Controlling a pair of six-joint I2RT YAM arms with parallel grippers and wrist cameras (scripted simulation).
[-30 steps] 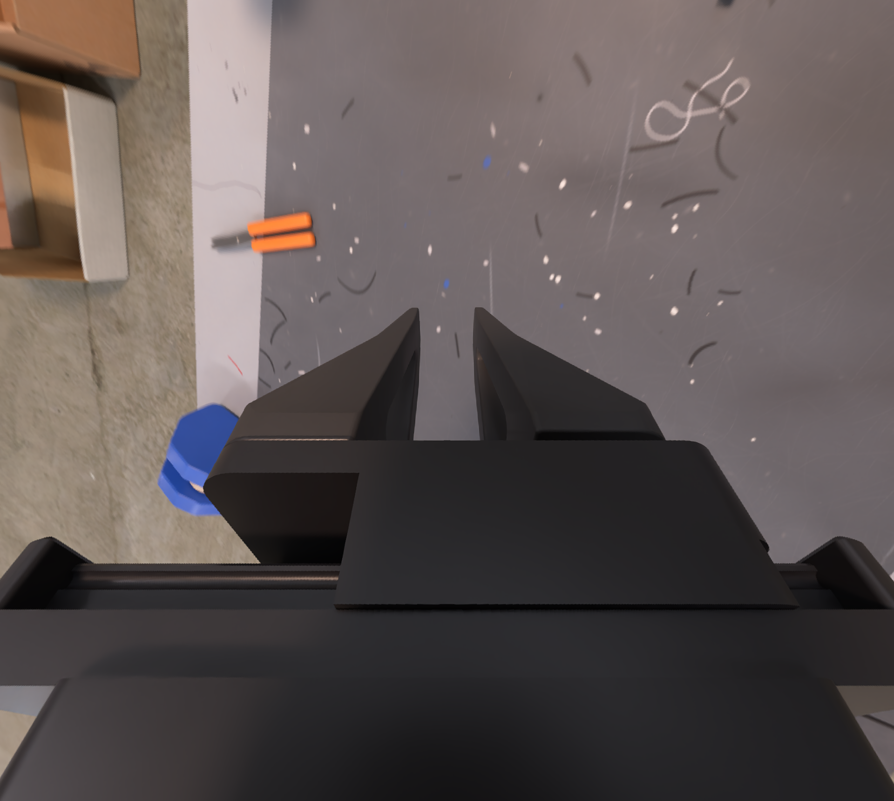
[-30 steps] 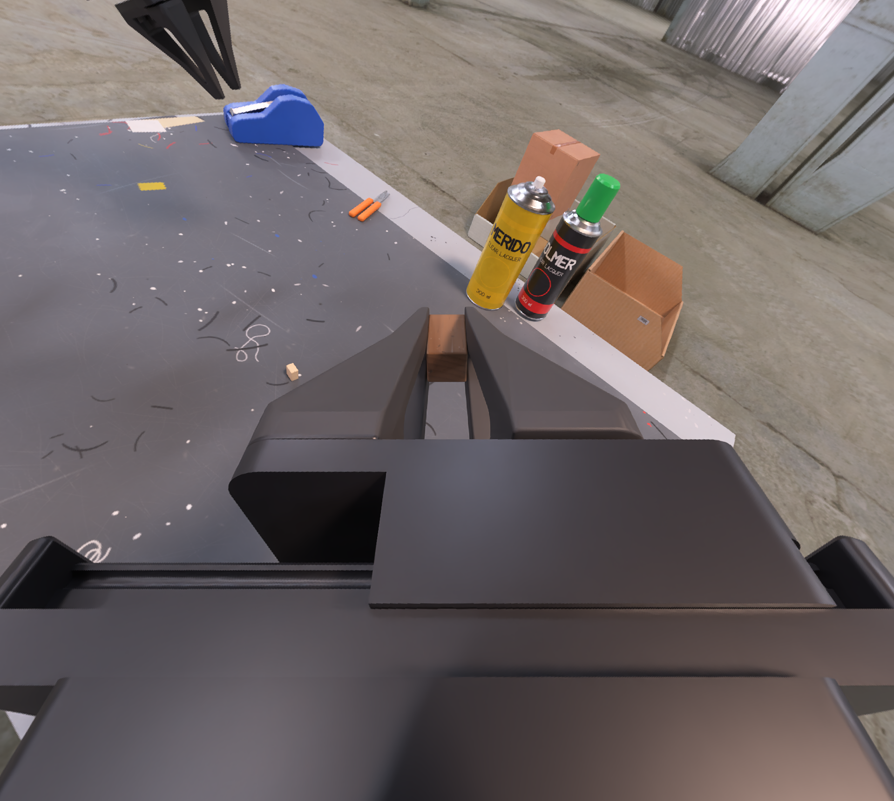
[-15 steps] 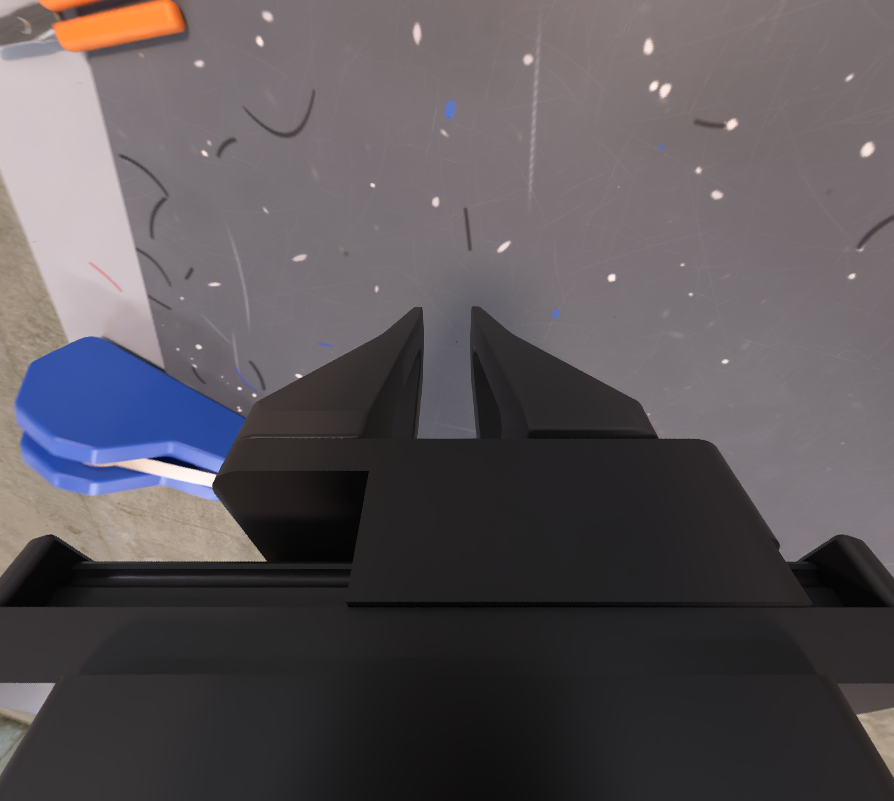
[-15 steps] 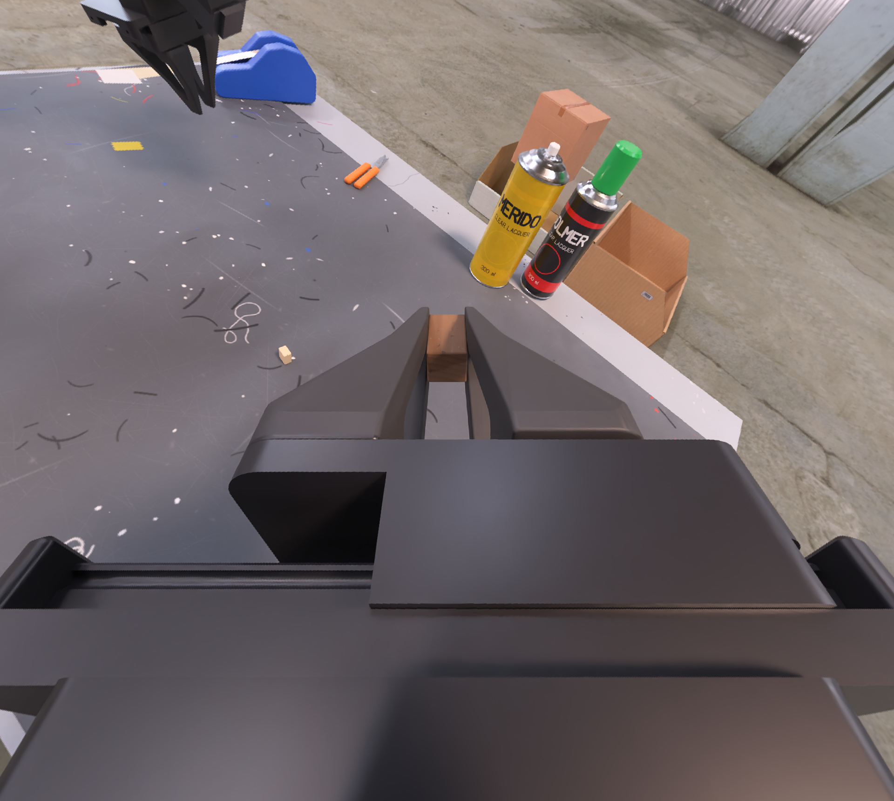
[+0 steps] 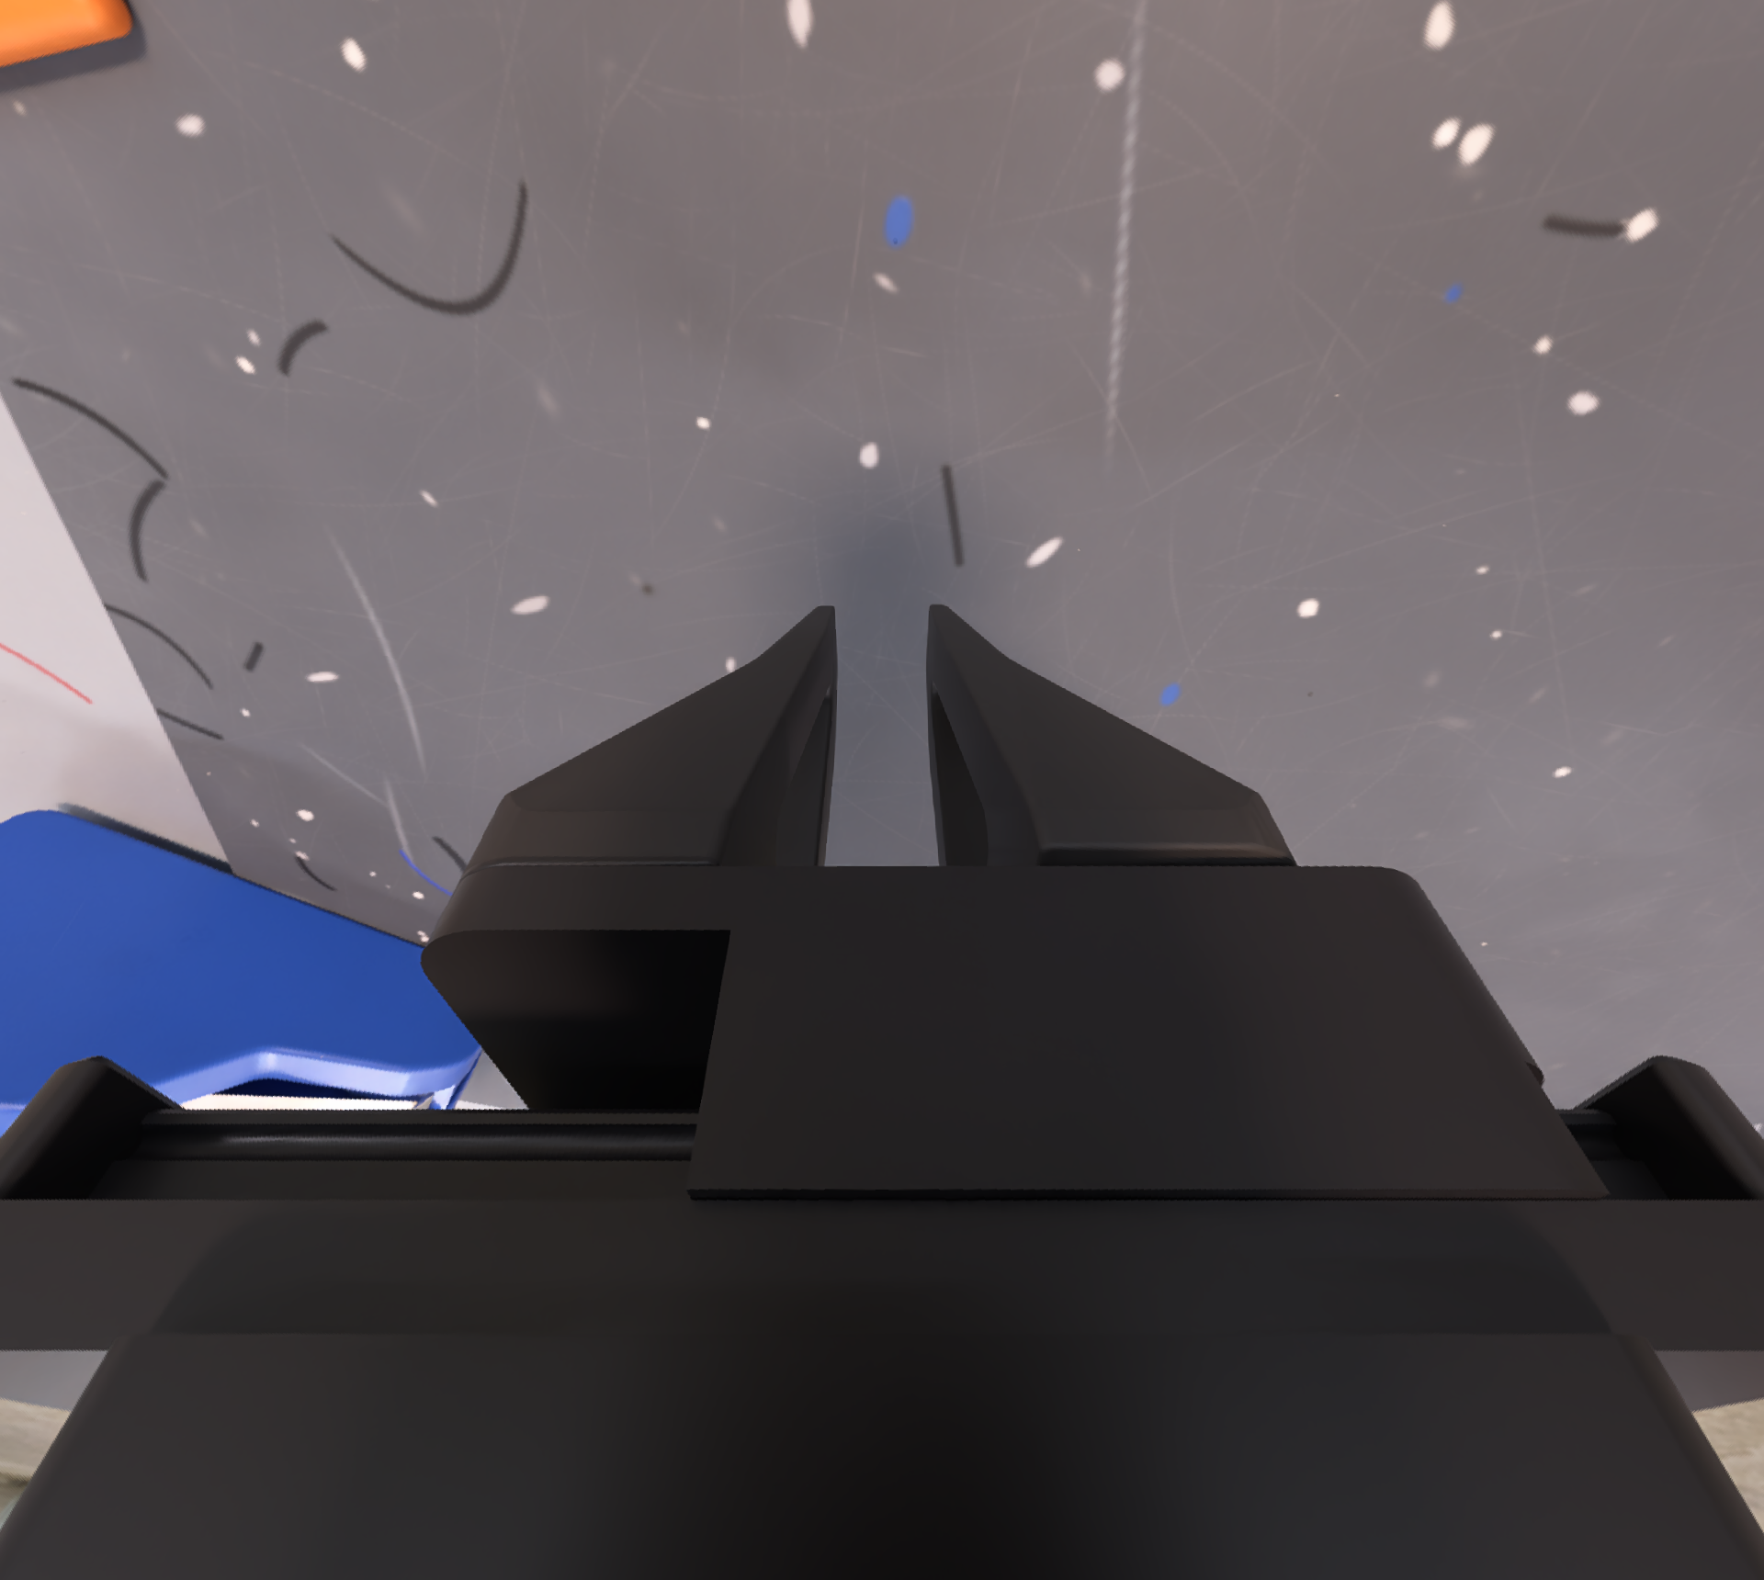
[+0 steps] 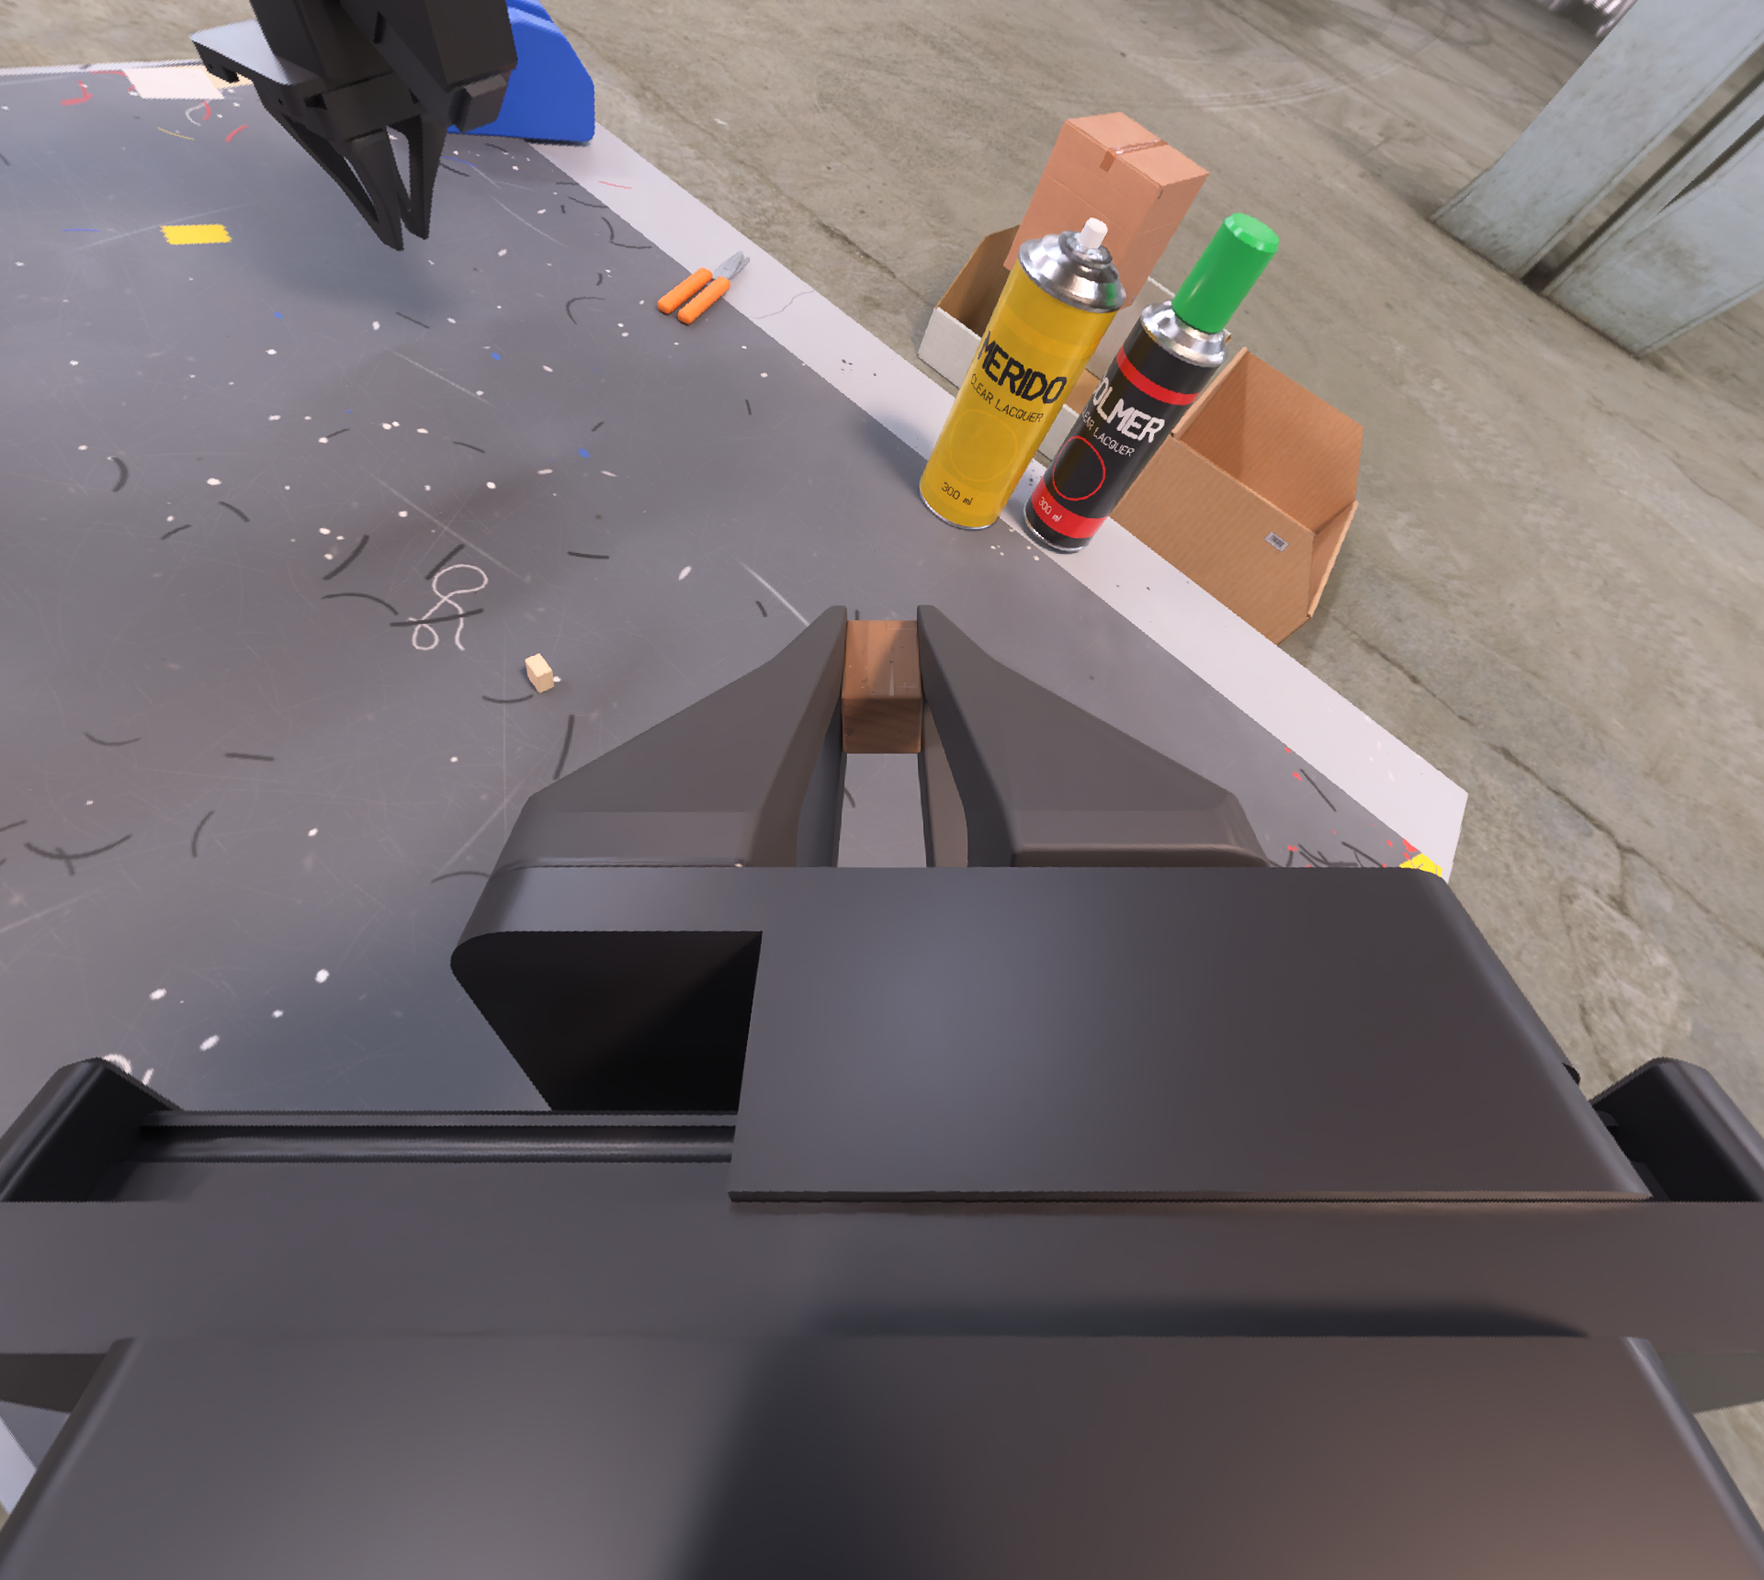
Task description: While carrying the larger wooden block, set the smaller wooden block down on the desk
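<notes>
My right gripper (image 6: 882, 613) is shut on the larger brown wooden block (image 6: 880, 685) and holds it above the dark grey desk (image 6: 286, 484) near its right edge. The smaller pale wooden block (image 6: 539, 670) lies on the desk, left of the right gripper and apart from both grippers. My left gripper (image 5: 881, 608) points down close to the desk surface (image 5: 1241, 293); its jaws stand a narrow gap apart with nothing between them. It also shows at the far left of the right wrist view (image 6: 401, 227).
A blue tape dispenser (image 6: 549, 83) sits at the desk's far corner, beside the left gripper (image 5: 191, 962). Orange-handled pliers (image 6: 702, 292) lie near the edge. A yellow spray can (image 6: 1012, 398) and a black one (image 6: 1136, 418) stand at the edge. Cardboard boxes (image 6: 1241, 484) are on the floor.
The left gripper has come down much closer to the desk, staying empty. The right gripper has kept its hold on the larger block and shifted slightly.
</notes>
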